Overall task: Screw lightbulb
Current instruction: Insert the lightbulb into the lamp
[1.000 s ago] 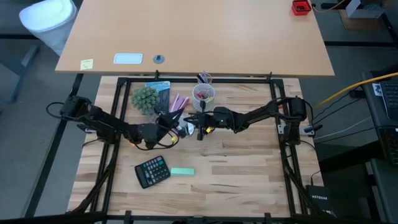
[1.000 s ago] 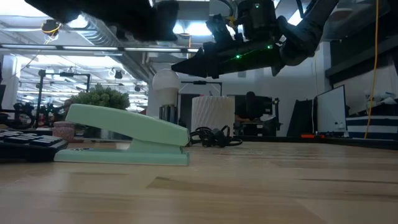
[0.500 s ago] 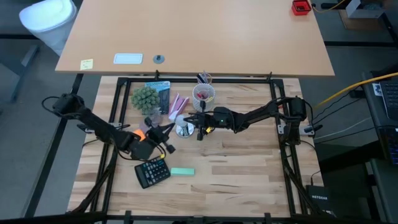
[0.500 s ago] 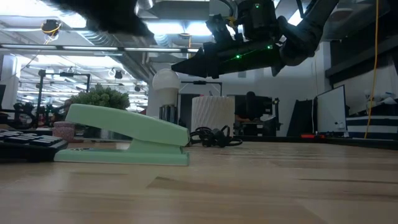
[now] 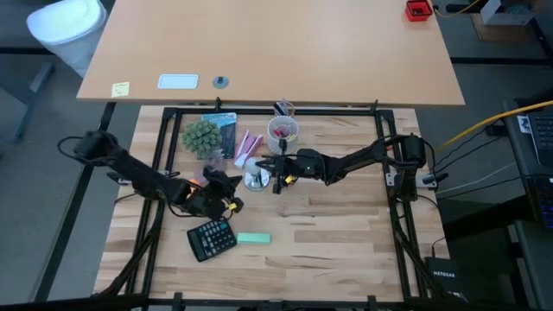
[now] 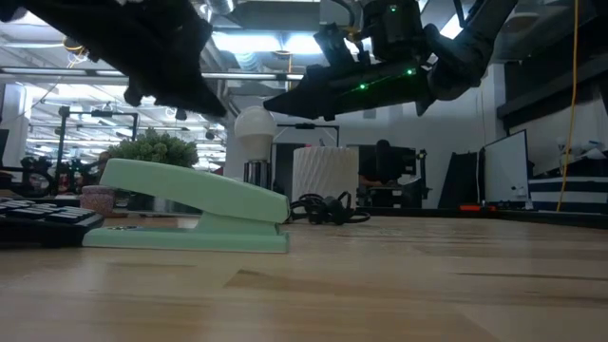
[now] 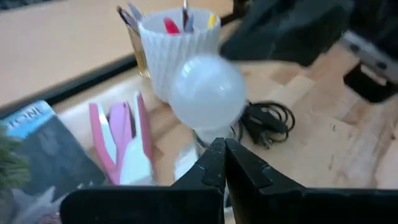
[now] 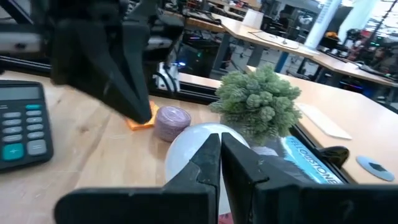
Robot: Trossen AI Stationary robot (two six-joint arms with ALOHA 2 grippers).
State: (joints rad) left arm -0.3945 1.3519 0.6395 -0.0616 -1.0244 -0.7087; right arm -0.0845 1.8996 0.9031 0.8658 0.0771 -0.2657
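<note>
- Seen from above, the wooden table (image 5: 328,233) carries a cluster of desk items at its far middle. The lightbulb (image 5: 254,180) shows as a pale round shape there, just in front of a white pen cup (image 5: 282,131) and between the two grippers.
- The left gripper (image 5: 230,192) sits just to the bulb's left, above a black calculator (image 5: 212,238) and a mint-green stapler (image 5: 253,238). The right gripper (image 5: 276,166) points at the bulb from the other side, close to it.
- At table height, the lightbulb (image 6: 254,130) stands upright behind the stapler (image 6: 195,206), beside the ribbed cup (image 6: 321,173), with a coiled black cord (image 6: 328,208) near its foot. Both arms hang dark above it – neither visibly touches the glass.
- Left wrist view: the two dark fingers (image 7: 211,169) are pressed together with nothing between them, aimed at the bulb (image 7: 206,92). A pink stapler (image 7: 124,143) lies alongside.
- Right wrist view: these fingers (image 8: 205,162) are also closed tight and empty, the bulb's white dome (image 8: 198,144) right behind their tips. A small green plant (image 8: 260,99) stands beyond.
- Judgement: the bulb looks seated in its base, yet how far it is screwed in cannot be told. To turn it well, one gripper would need to open – then close gently around the widest part of the glass, keeping the twist in line with the upright socket while the base is steadied.
</note>
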